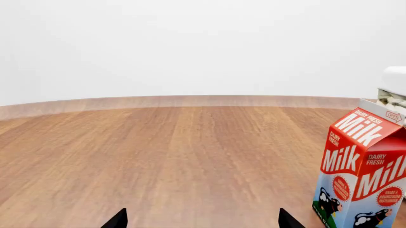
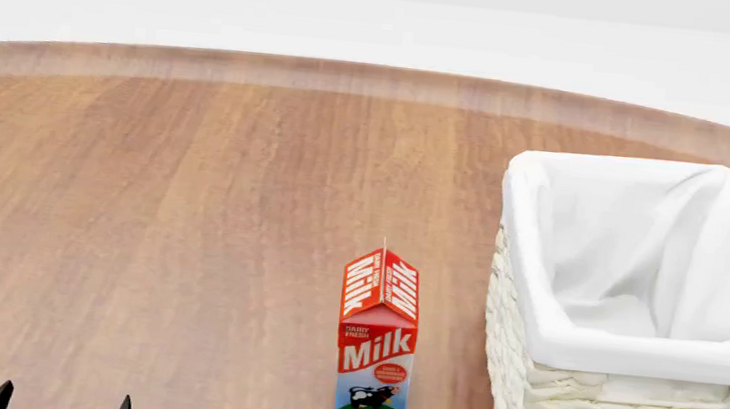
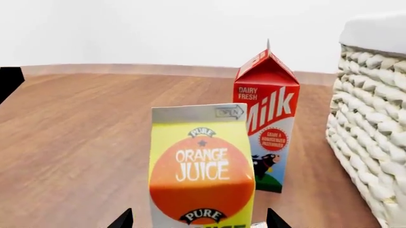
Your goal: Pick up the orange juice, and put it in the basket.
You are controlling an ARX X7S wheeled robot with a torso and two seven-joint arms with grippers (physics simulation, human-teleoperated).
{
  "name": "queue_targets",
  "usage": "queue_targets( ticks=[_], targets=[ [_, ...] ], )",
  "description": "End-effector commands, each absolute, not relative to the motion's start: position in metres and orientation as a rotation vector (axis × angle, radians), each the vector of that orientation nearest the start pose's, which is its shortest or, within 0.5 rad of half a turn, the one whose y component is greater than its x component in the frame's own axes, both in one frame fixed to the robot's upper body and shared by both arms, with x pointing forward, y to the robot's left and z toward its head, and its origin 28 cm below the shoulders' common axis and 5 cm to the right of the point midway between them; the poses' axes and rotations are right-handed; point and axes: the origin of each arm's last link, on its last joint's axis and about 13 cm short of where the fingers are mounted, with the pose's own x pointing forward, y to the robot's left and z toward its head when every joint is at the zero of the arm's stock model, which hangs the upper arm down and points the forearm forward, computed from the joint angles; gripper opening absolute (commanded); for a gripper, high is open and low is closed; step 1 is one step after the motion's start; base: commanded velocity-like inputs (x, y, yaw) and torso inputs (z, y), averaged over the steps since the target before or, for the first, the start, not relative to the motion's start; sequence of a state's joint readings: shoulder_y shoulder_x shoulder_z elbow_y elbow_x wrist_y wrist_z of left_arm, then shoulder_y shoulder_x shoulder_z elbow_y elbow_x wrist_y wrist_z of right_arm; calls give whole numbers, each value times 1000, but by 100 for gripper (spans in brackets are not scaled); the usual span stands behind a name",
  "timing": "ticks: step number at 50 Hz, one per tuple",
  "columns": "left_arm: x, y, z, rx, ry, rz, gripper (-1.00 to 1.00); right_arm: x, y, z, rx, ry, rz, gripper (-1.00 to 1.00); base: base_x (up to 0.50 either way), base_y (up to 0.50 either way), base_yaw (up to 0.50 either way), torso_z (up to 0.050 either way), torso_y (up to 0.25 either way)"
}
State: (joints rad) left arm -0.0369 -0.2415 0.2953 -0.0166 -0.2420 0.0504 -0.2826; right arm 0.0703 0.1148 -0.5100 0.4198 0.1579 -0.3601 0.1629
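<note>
1. Cartons and a basket stand on the round wooden table (image 2: 176, 216) I am working over from the robot's head camera.
2. The orange juice carton (image 3: 201, 166) stands upright right in front of my right wrist camera, yellow with an orange disc and white "ORANGE JUICE" lettering. In the head view only its top corner shows, at 6 o'clock on the bottom edge.
3. The milk carton (image 2: 379, 334) stands upright just beyond the juice, toward 12 o'clock from it, red on top with a cow picture low down. The two look close together but apart.
4. The basket (image 2: 547, 403), cream wicker with a white cloth liner (image 2: 628, 260) folded over its rim, sits at 3 o'clock from the milk, near it and not touching.
5. My right gripper (image 3: 199, 219) shows two dark fingertips spread on either side of the juice carton's lower part; I cannot tell whether they touch it.
6. My left gripper (image 1: 198, 219) is spread wide over bare wood, holding nothing, with the milk carton off to one side. In the head view its tips sit at about 7 o'clock.
</note>
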Motion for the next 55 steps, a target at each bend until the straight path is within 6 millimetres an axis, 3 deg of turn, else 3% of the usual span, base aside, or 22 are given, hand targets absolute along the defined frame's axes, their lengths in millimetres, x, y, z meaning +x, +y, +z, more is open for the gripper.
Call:
queue_targets(
  ticks=[1, 55],
  targets=[
    [211, 205, 13, 0, 0, 0, 100, 192, -42, -48, -11, 60, 278, 100, 0, 0, 0, 0, 0],
    [211, 205, 13, 0, 0, 0, 100, 204, -40, -49, -27, 63, 272, 100, 0, 0, 0, 0, 0]
  ],
)
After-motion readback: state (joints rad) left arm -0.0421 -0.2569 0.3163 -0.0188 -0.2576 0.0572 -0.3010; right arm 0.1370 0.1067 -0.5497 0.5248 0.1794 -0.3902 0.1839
